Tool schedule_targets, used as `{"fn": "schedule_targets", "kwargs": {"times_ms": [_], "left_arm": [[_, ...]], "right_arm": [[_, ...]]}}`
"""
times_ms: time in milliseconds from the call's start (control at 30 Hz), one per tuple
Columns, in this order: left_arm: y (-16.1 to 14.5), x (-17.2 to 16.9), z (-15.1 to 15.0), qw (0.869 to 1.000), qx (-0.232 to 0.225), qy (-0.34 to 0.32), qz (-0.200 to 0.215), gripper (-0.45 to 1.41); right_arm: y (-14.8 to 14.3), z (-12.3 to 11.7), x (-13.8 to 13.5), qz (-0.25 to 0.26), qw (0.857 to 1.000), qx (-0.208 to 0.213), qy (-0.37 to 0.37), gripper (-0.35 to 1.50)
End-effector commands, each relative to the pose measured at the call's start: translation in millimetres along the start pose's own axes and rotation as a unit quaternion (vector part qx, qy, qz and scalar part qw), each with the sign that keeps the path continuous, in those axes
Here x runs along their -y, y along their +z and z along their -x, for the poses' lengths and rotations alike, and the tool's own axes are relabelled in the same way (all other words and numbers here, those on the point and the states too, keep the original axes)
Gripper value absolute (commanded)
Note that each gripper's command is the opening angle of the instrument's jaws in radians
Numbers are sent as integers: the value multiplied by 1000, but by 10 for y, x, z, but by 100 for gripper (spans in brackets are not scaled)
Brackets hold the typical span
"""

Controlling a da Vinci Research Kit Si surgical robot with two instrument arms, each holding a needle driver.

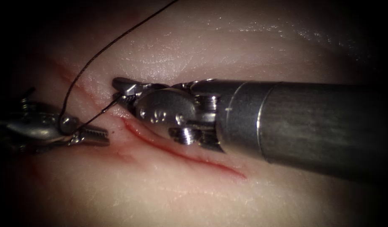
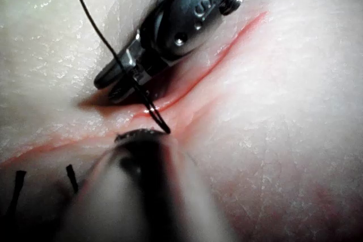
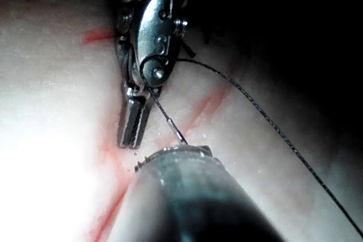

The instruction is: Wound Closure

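The cut (image 1: 181,155) runs as a red line across the pale tissue (image 1: 202,197). My right tool (image 1: 118,93) lies over the cut's upper-left end, its jaws shut on the needle where the dark thread (image 1: 101,50) joins it. From those jaws a short stretch runs left to my left tool (image 1: 102,135), loops around it behind the jaws, then rises away out of view. The left tool sits left of the cut, jaws shut with nothing between them. The left wrist view has the right tool (image 2: 122,83) gripping the needle (image 2: 93,21). The right wrist view has the left tool (image 3: 133,134) with the thread (image 3: 272,123) around it.
Red fluid stains the tissue along the cut (image 2: 227,49) and in faint streaks to its upper left (image 1: 67,75). Two short cut ends of thread (image 2: 71,177) stick up from the tissue beside the left tool. The right tool's thick shaft (image 1: 307,122) runs off to the right above the cut.
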Motion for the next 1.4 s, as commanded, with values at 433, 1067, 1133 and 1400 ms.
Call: {"fn": "schedule_targets", "kwargs": {"times_ms": [433,1067,1133,1400], "left_arm": [[7,2,4,1000,0,0,2,9],[7,2,3,1000,0,0,2,9],[7,2,3,1000,0,0,2,9],[7,2,2,1000,0,0,2,9]], "right_arm": [[6,14,26,-44,998,5,40,-35],[8,33,32,-77,986,-1,150,-35],[8,33,36,-81,985,-2,154,-35],[7,33,43,-95,979,-5,180,-35]]}}
